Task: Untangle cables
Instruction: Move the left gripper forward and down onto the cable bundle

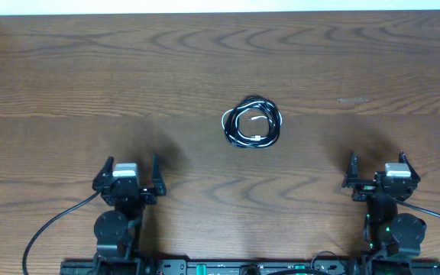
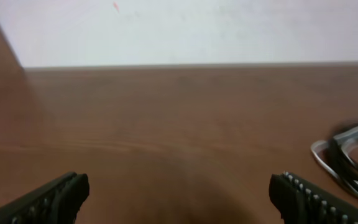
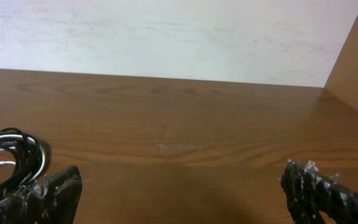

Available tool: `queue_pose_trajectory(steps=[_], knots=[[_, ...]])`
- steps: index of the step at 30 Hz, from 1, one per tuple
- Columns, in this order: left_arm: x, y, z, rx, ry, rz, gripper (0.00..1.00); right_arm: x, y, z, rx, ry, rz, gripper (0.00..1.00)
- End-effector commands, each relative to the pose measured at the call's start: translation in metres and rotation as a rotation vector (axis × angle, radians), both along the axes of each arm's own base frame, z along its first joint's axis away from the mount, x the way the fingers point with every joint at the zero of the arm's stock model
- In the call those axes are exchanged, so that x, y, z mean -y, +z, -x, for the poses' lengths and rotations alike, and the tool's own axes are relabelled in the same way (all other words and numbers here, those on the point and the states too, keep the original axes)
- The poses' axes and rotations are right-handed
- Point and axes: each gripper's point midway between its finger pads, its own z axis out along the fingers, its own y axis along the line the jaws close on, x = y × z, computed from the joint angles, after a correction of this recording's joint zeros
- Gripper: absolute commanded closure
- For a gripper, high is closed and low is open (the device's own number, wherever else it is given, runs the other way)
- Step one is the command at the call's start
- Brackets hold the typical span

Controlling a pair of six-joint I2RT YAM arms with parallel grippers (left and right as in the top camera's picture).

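- Cables [image 1: 252, 122]: one small coiled bundle of black cords wound together with a white one, with a plug end lying inside the ring. It rests flat on the counter [image 1: 90, 76], ahead of both sets of jaws and between them, and neither touches it. It is probably set midway so that either arm can reach it.
- Left jaws, on the left arm [image 1: 117, 221]: spread wide with nothing between them, held well above bare counter. The cables lie ahead and to their right, well apart, showing only at the right edge of the left wrist view. The wide spread suits a first approach to a loose bundle.
- Right jaws, on the right arm [image 1: 392, 229]: also spread wide and empty. The cables lie ahead and to their left, partly hidden behind the left finger in the right wrist view.
- Task status, as judged: not begun. The cords are wound as a single ring, with no strand drawn free.
- Next requirement, as judged: one set of jaws pins the ring while the other draws out a plug end.
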Motion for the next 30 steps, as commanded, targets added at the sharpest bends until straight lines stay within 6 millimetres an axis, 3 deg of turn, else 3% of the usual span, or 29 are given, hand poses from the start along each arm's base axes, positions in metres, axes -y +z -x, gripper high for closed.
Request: queue_pose_trajectory(steps=[1,4,10,21,26,30], knots=[[0.013,0.039,0.009,0.030,-0.070,0.054,0.02,0.000,-0.001,0.000,0.002,-0.004,-0.008,0.01],[0.017,0.063,0.015,0.015,-0.099,0.058,0.02,0.000,-0.001,0.000,0.002,-0.004,-0.008,0.01],[0.008,0.107,0.020,-0.111,-0.040,0.072,0.02,0.000,-0.001,0.000,0.002,-0.004,-0.008,0.01],[0.009,0.177,0.004,-0.272,-0.023,0.091,0.02,0.000,0.001,0.000,0.008,-0.004,0.023,0.01],[0.013,0.185,0.004,-0.284,-0.040,0.108,0.02,-0.030,0.042,0.008,0.073,0.170,0.008,0.01],[0.011,0.178,0.009,-0.316,-0.036,0.090,0.02,-0.032,0.086,0.029,0.068,0.170,-0.075,0.01]])
